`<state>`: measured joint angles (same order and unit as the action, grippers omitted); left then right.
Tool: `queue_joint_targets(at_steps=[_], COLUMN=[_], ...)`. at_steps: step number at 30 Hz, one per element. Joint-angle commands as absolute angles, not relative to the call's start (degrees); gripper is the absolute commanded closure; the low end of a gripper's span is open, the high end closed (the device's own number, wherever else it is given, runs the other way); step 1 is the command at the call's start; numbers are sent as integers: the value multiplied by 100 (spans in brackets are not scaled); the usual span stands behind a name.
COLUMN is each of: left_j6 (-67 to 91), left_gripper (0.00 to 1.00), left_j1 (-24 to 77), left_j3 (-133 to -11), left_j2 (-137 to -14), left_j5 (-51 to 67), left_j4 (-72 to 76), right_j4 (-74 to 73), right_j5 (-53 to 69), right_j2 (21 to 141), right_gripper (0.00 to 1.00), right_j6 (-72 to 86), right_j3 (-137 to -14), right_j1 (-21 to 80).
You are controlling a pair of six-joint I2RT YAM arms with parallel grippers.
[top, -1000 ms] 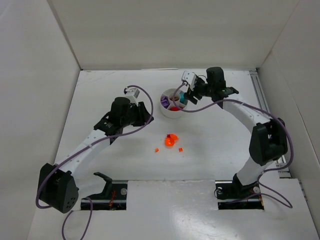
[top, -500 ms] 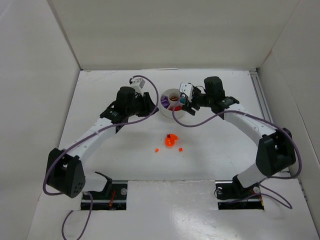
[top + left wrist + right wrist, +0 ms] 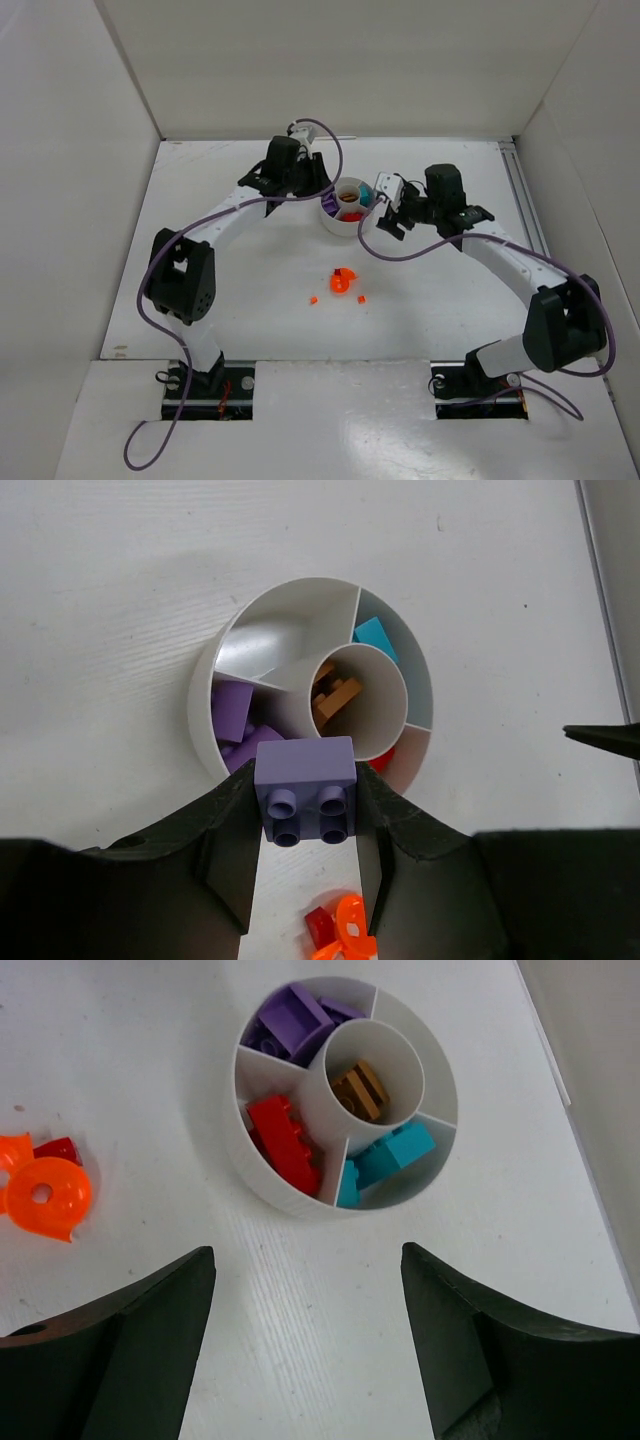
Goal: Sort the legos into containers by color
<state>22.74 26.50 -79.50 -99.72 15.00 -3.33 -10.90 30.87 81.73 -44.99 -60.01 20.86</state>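
The left pincer is clamped on a lilac brick, one finger on each side and the studs facing the wrist camera. In that view the brick overlaps the dish at the rim edge nearest the camera, right by the wedge of purple pieces. How high it hangs over the rim cannot be told.

The dish stands toward the far middle of the tabletop. The left pincer is at its far-left edge and the right pincer just off its right edge, spread wide, holding nothing, clear of the wall.

A red brick, a teal brick and, in the central well, a brown piece each keep to one compartment.

Bare tabletop separates the dish from the loose orange ring and dark red piece, just beside each other — small orange bits lie near them. White walls close in the tabletop on three sides.
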Motion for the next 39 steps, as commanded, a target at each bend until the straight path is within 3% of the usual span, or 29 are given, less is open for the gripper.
queue_joint_targets(at_steps=[1,18,29,39], left_j6=[2118,1767,1477,1310], left_gripper=[100,98,66,56], left_j1=[2610,2610,2610,2610], left_j3=[-8358,-8447,-8271,-8139], left_j2=[-10177,-10846,-10793,-10898], left_j5=[1670,1854,1907,2021], left_j4=[-422,-18,237,527], right_j4=[-888,-888,-888,-940], right_j5=[3155,3384,3437,3498], right_j2=[7980,7813,7928,7980], right_gripper=[20,19,19,19], right_j6=[-4403,-4509,-4562,-4614], right_j3=[-5915,-5704,-5704,-5704], right_j1=[1926,1556,1556,1556])
